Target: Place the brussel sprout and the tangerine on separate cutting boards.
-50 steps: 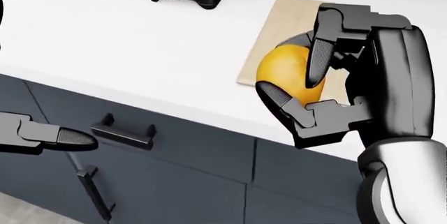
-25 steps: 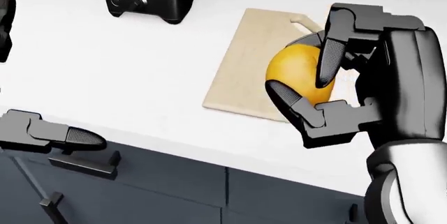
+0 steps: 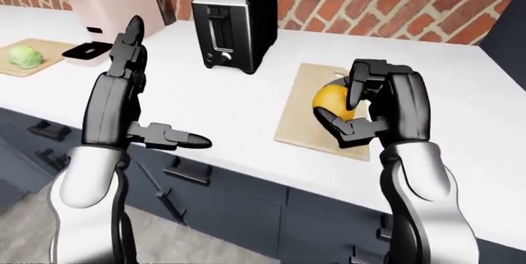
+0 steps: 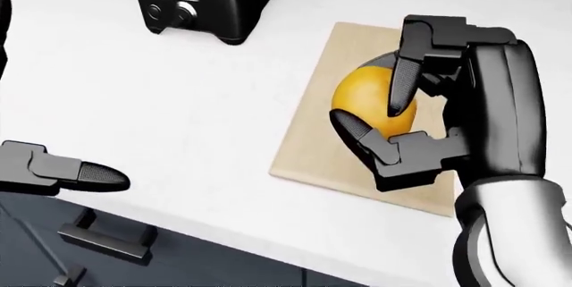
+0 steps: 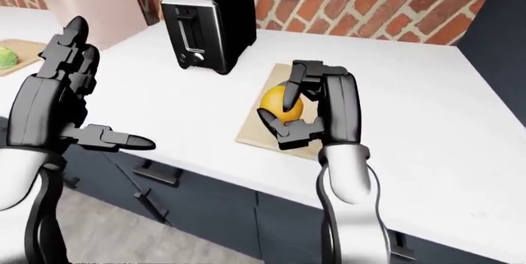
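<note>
Gripping tangerine [image 4: 368, 107], R hand [image 4: 429, 119] over board [image 4: 314, 139]

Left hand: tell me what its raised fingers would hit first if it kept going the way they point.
The left hand is open, fingers pointing up and away over the white counter. Probably nothing nearby: the toaster sits right of that line, though depth is unclear.

Left cutting board [image 3: 32, 60] cut off by the edge — brussel sprout [image 4: 367, 99] half-hidden.

Right robot hand [image 4: 393, 133] is curled closed; left robot hand [image 3: 123, 100] is raised, fingers spread.
</note>
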{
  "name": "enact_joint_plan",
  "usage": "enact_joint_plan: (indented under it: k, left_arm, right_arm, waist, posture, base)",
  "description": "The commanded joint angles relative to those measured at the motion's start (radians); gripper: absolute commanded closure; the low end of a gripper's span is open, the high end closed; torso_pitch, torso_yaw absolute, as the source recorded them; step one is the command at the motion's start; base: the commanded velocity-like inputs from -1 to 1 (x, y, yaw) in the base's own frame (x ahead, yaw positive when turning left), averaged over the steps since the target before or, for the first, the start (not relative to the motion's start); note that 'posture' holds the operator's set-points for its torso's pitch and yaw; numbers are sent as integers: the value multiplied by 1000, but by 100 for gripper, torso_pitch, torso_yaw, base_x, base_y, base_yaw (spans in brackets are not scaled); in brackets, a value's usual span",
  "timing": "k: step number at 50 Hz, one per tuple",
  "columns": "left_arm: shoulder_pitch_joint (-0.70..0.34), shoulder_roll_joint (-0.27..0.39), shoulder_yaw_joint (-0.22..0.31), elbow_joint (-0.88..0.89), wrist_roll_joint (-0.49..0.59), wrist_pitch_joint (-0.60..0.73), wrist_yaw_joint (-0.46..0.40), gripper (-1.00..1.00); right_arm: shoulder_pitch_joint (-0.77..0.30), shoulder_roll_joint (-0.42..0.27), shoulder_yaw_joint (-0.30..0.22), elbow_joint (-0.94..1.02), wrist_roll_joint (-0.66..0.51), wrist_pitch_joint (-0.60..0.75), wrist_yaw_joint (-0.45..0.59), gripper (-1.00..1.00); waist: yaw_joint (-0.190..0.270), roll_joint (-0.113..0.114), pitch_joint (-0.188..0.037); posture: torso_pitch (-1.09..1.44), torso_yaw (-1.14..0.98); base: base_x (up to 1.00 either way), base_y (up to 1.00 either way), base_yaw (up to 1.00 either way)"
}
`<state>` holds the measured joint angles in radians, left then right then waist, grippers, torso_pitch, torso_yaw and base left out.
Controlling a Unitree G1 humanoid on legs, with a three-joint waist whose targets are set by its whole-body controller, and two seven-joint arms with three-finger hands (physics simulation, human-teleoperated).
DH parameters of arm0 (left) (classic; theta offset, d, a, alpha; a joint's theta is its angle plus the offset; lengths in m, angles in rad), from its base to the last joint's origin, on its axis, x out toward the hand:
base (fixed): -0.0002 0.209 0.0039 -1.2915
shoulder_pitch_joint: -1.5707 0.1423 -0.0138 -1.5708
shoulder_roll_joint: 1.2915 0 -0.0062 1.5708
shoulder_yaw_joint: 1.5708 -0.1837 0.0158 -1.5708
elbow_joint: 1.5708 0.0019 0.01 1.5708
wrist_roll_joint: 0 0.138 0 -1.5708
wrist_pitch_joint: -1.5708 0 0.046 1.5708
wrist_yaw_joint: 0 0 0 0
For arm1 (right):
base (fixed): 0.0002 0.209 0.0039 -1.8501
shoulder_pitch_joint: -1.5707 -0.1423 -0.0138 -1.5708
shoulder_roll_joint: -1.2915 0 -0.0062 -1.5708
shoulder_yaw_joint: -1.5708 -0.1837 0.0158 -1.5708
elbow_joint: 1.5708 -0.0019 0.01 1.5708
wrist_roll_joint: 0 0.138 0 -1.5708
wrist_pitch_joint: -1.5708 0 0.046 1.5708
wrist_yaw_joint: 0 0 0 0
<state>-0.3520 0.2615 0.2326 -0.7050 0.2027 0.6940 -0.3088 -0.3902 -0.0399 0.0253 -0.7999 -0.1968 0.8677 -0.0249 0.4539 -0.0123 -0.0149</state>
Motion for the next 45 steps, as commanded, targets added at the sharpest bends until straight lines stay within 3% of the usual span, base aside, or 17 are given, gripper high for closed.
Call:
enact_joint_plan:
  k: [1, 11, 22, 23, 25, 26, 30, 32, 33, 34, 37, 38, 41, 43, 44, 45]
  left_arm:
    - [-23, 11, 10, -26, 0, -27, 8, -100]
    - [-23, 12, 9, -26, -1, -28, 9, -100]
    - [-9, 5, 9, -21, -1, -42, 13, -100]
    - [-9, 5, 9, -21, 0, -42, 14, -100]
    - [-10, 5, 8, -20, 1, -42, 13, -100]
    - [-11, 5, 8, -19, 1, -42, 13, -100]
    - [-13, 6, 7, -19, 2, -39, 13, -100]
    - [-17, 8, 6, -17, 2, -38, 13, -100]
    - [-19, 7, 7, -17, 1, -37, 13, -100]
    - [-20, 7, 9, -18, 0, -36, 13, -100]
    - [-27, 9, 12, -20, -6, -24, 15, -100]
    - [-27, 12, 11, -21, -5, -23, 14, -100]
    - [-26, 12, 11, -24, -7, -22, 15, -100]
    - [-24, 12, 10, -24, -7, -23, 16, -100]
    - [-23, 10, 10, -23, -8, -26, 17, -100]
    - [-20, 10, 10, -21, -8, -28, 18, -100]
  right_arm:
    - [-31, -4, 5, -22, -32, -19, 4, 100]
    - [-93, 1, -37, 63, -61, 16, -37, 100]
    - [-68, 11, -33, 58, -34, -10, -43, 100]
    - [-70, 13, -40, 54, -23, -8, -45, 100]
    - [-68, 4, -32, 55, -27, -11, -46, 100]
    - [-73, 4, -33, 53, -25, -4, -46, 100]
    - [-61, -1, -24, 58, -34, -22, -45, 100]
    - [-64, 1, -24, 57, -35, -20, -42, 100]
    - [-66, 0, -24, 58, -36, -21, -41, 100]
    - [-67, 2, -24, 56, -37, -18, -41, 100]
    - [-68, 1, -18, 53, -48, -20, -38, 100]
    - [-69, 3, -21, 52, -47, -22, -37, 100]
    - [-64, 2, -22, 49, -52, -24, -34, 100]
    - [-63, 4, -22, 51, -52, -26, -33, 100]
    - [-57, 2, -21, 56, -55, -33, -34, 100]
    - [-55, 3, -23, 55, -54, -34, -33, 100]
  waist:
    - [3, 0, -20]
    - [21, 2, -10]
    - [20, 14, -10]
    - [9, 4, -20]
    - [-10, 27, 31]
    - [-16, 29, 33]
    - [-40, 62, 8]
    - [-49, 104, -19]
    - [-50, 77, 17]
    - [-61, 93, 15]
    - [-67, 93, 21]
    - [-68, 82, 2]
    - [-53, 59, 22]
    - [-37, 17, 28]
    - [-29, 40, 14]
    - [-25, 34, 8]
  posture:
    - [0, 37]
    - [0, 37]
    - [0, 37]
    - [0, 37]
    - [0, 37]
    - [0, 37]
    - [0, 37]
    - [0, 37]
    - [0, 37]
    - [0, 37]
    - [0, 37]
    - [0, 37]
    - [0, 37]
    - [0, 37]
    - [0, 37]
    - [0, 37]
  base:
    - [0, 0, 0]
    - [0, 0, 0]
    - [0, 0, 0]
    - [22, 0, 0]
    - [40, 0, 0]
    - [40, 0, 0]
    - [39, 0, 0]
    - [39, 0, 0]
    - [39, 0, 0]
    - [40, 0, 0]
    - [22, 0, 0]
    - [0, 0, 0]
    - [0, 0, 0]
    - [0, 0, 0]
    - [0, 0, 0]
    - [0, 0, 0]
